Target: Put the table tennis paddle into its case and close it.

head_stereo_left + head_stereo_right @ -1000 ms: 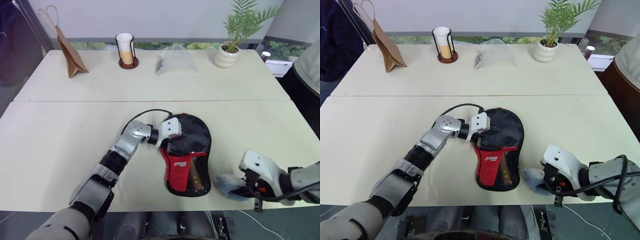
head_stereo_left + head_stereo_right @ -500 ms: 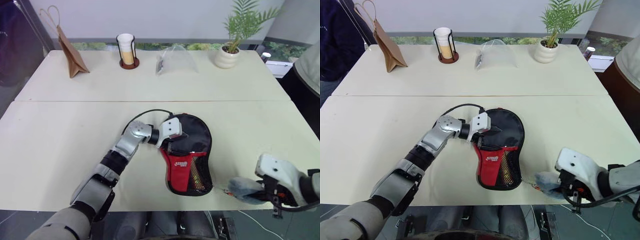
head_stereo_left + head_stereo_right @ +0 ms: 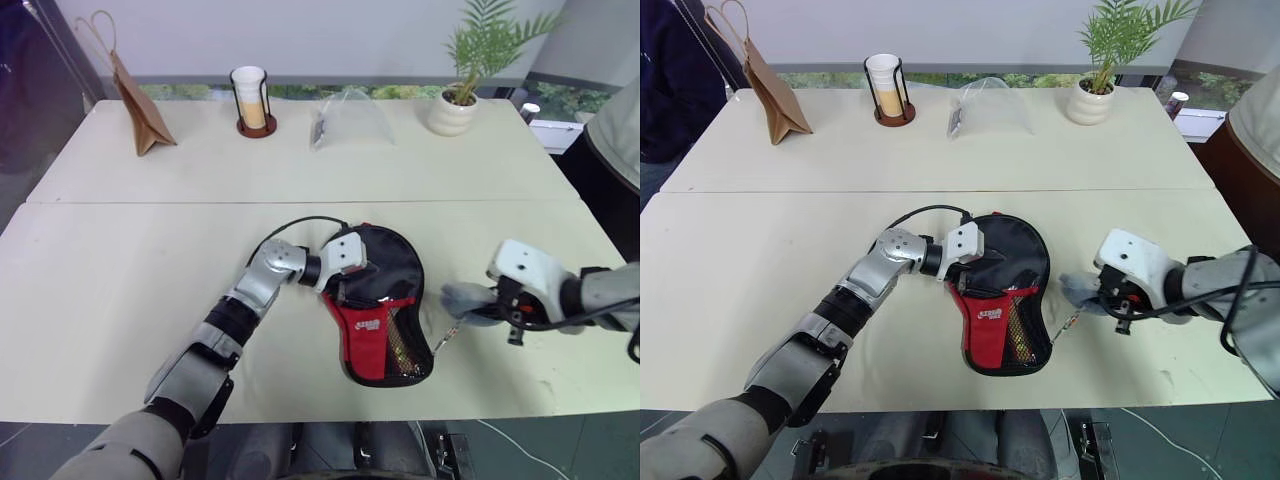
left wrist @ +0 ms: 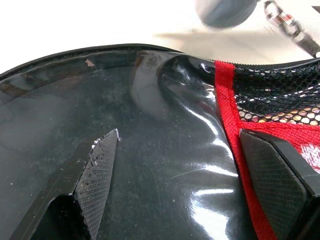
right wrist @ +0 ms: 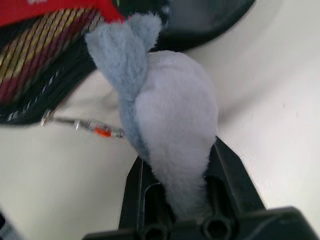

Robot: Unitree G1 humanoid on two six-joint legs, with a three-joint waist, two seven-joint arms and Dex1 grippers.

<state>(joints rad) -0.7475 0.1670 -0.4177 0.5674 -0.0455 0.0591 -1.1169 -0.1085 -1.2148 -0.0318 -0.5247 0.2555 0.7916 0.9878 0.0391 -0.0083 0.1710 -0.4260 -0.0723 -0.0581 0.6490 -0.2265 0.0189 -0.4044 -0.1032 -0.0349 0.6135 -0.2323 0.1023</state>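
Note:
The case (image 3: 392,262) lies flat in the middle of the table, its red panel and mesh pocket (image 3: 400,345) facing up. My left gripper (image 3: 345,288) rests on its black upper part, its fingers (image 4: 97,172) spread open on the glossy surface. My right gripper (image 3: 488,307) is just right of the case, shut on a fluffy grey-blue charm (image 5: 170,125). A thin chain (image 3: 447,335) links the charm to the case's edge. The table tennis paddle is hidden.
Along the far side of the table stand a brown paper bag (image 3: 135,100), a cup holder with cups (image 3: 250,100), a clear plastic bag (image 3: 350,120) and a potted plant (image 3: 455,100). A person stands at the right edge (image 3: 622,125).
My right gripper carried the fluffy charm from the table's near edge up and away from me, to beside the case. The case's lower end shifted slightly right. My left arm stayed put.

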